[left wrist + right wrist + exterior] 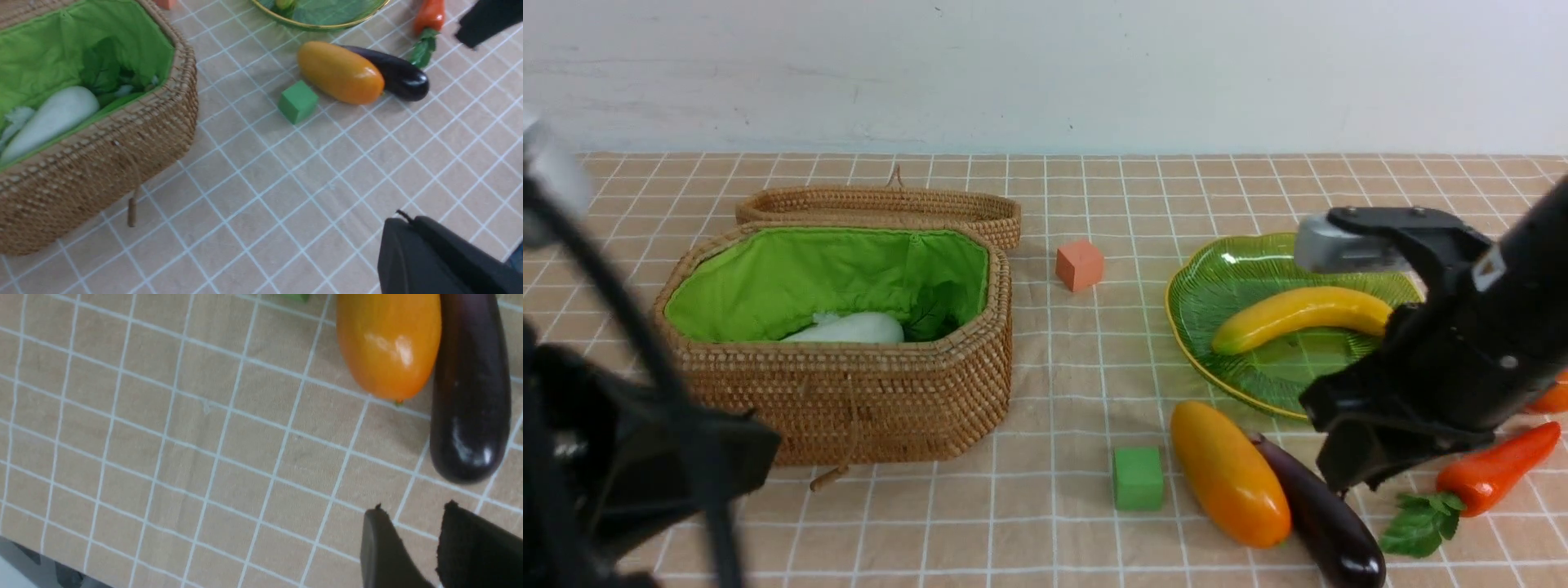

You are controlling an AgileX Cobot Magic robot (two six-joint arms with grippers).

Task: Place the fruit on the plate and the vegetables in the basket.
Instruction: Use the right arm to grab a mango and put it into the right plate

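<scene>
The woven basket (pixel 849 400) stands open at the left with a white radish (pixel 854 329) on its green lining. On the green glass plate (pixel 1217 282) at the right lies a yellow banana (pixel 1298 314). In front of the plate, the mango (pixel 1229 483) and the dark eggplant (pixel 1327 523) lie side by side, and the carrot (pixel 1499 467) is further right. My right gripper (pixel 414 506) hangs open and empty well above the cloth near the eggplant's (pixel 470 396) rounded end. My left gripper (pixel 408 222) is shut and empty, high in front of the basket (pixel 102 155).
The basket's lid (pixel 882 204) lies behind it. An orange cube (pixel 1080 264) sits between basket and plate, and a green cube (pixel 1138 478) sits left of the mango. A bit of something orange-red (pixel 1555 397) peeks out behind the right arm.
</scene>
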